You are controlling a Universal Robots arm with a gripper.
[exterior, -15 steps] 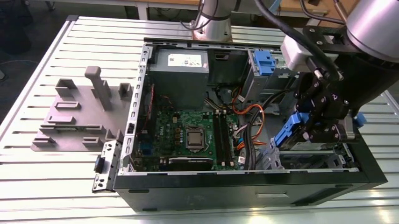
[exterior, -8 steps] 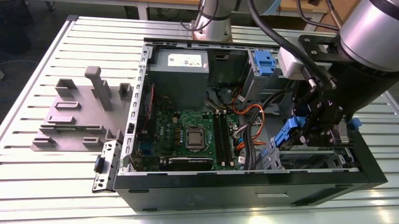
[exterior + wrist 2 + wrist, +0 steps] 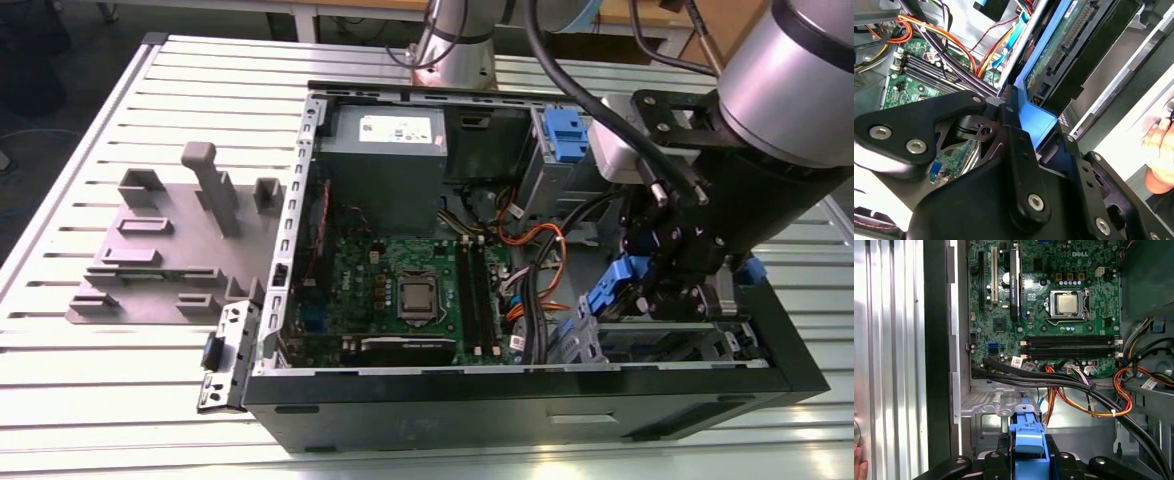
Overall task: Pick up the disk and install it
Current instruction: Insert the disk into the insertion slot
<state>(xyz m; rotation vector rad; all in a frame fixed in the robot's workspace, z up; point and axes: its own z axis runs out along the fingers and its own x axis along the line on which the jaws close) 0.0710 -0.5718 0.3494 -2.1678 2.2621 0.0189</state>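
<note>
My gripper (image 3: 675, 292) hangs over the drive bay (image 3: 667, 340) at the exterior view's right end of the open computer case (image 3: 534, 390), shut on the disk (image 3: 629, 282). The disk's blue carrier rails stick out on both sides of the black fingers. In the second wrist view the disk (image 3: 1069, 40) shows its green circuit board and connector edge-on, with a blue rail running down into the gripper (image 3: 1019, 117). In the first wrist view the blue carrier (image 3: 1027, 437) sits clamped between the fingers (image 3: 1003, 452) above the grey metal bay cage (image 3: 996, 410).
The motherboard (image 3: 414, 290) lies in the case's middle, with orange and black cables (image 3: 527, 250) beside the bay. A grey power-supply box (image 3: 387, 140) and a blue bracket (image 3: 567, 130) sit at the far end. A grey fixture (image 3: 174, 250) stands on the slatted table. A hand (image 3: 1159, 150) rests outside the case.
</note>
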